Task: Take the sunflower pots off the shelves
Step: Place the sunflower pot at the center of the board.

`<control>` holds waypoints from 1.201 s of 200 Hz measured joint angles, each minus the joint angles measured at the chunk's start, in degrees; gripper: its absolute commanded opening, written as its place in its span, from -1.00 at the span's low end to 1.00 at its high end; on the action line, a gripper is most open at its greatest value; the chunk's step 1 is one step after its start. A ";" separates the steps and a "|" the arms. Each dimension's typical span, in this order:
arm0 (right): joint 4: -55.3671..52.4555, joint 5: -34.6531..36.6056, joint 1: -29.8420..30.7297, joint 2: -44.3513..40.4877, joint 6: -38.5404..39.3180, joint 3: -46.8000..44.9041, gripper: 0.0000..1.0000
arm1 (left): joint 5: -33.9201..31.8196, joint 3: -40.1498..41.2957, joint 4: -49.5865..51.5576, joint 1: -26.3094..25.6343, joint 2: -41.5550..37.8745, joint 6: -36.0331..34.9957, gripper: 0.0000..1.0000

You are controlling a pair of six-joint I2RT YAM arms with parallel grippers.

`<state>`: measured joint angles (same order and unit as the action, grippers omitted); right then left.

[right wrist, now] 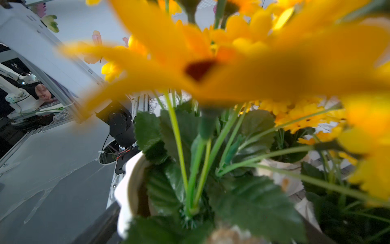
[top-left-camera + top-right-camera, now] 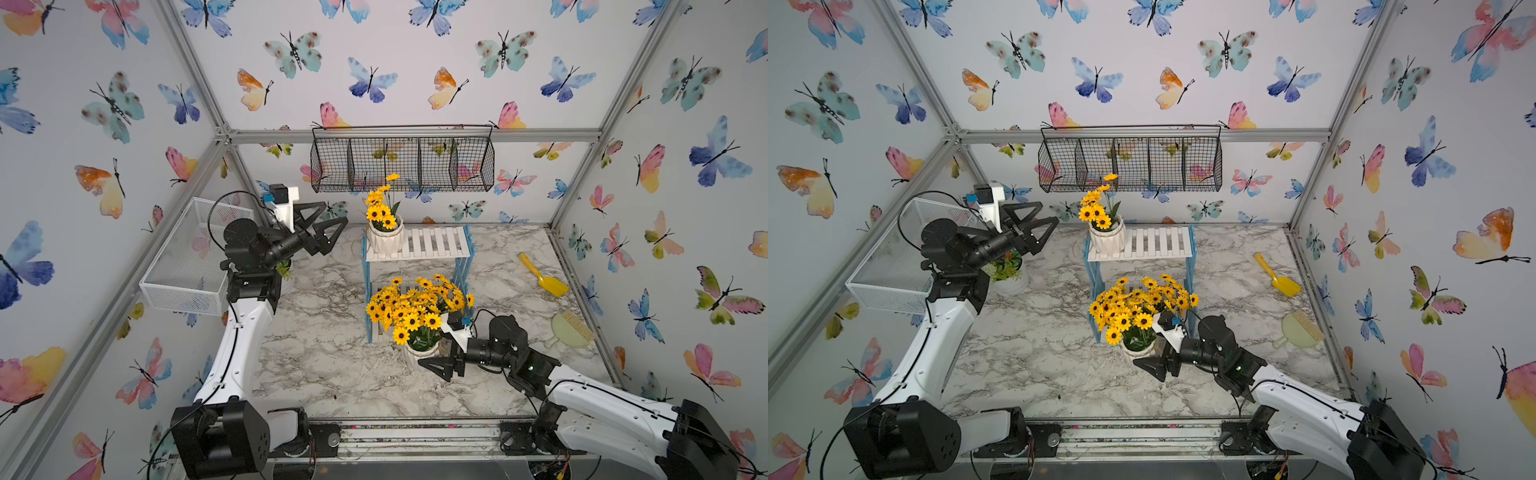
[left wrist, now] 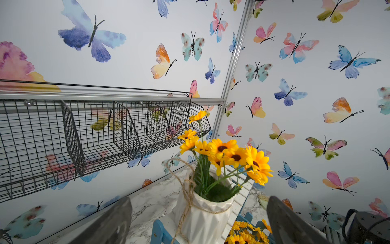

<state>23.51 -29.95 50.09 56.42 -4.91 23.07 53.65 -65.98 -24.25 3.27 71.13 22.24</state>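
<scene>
Right gripper sits low before the shelves, jaws spread wide either side of the front pot, which stands clear of the lower tier, over the table. Whether the pads press that pot or only flank it I cannot tell. The near finger covers its base in both top views and the far finger is lost behind blooms. The right wrist view is mostly blurred petals, with a white rim and leaves between two dark finger edges. Spread and empty, the left gripper is raised level with the upper tier, and the top pot lies straight ahead of it, at the tier's end nearest it. In the left wrist view that pot stands centred between the fingers but beyond their tips. So the left arm is the nearer one for it, and the move looks like a straight reach forward along the tier. The pot is upright, its stems rising long toward the black basket, so a high lift may brush the wire. Under the flower mass on the lower tier the remaining pots are hidden from above. The right wrist view shows one more white pot behind, near the right gripper.
</scene>
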 measured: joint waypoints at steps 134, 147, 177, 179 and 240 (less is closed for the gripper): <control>16.76 6.32 8.41 11.54 -0.07 -6.51 -0.92 | 0.02 2.14 0.52 0.00 -4.98 0.76 0.98; 18.23 6.25 8.41 13.20 -0.13 -6.51 -0.91 | 0.00 2.14 0.61 0.00 -5.14 0.74 0.98; 21.68 6.21 8.48 17.20 -0.66 -6.54 -0.92 | 0.00 2.32 0.68 0.00 -5.18 0.79 0.98; 21.88 6.21 8.48 17.42 -0.66 -6.54 -0.92 | 0.00 2.38 0.63 0.00 -5.20 0.79 0.98; 26.80 5.75 8.90 28.04 -1.57 -4.09 -0.92 | 0.02 3.63 -0.59 0.00 -5.29 1.40 0.98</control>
<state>50.30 -24.21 58.98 84.47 -6.48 18.98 53.67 -62.35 -24.84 3.27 65.84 23.64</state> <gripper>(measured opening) 0.927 0.988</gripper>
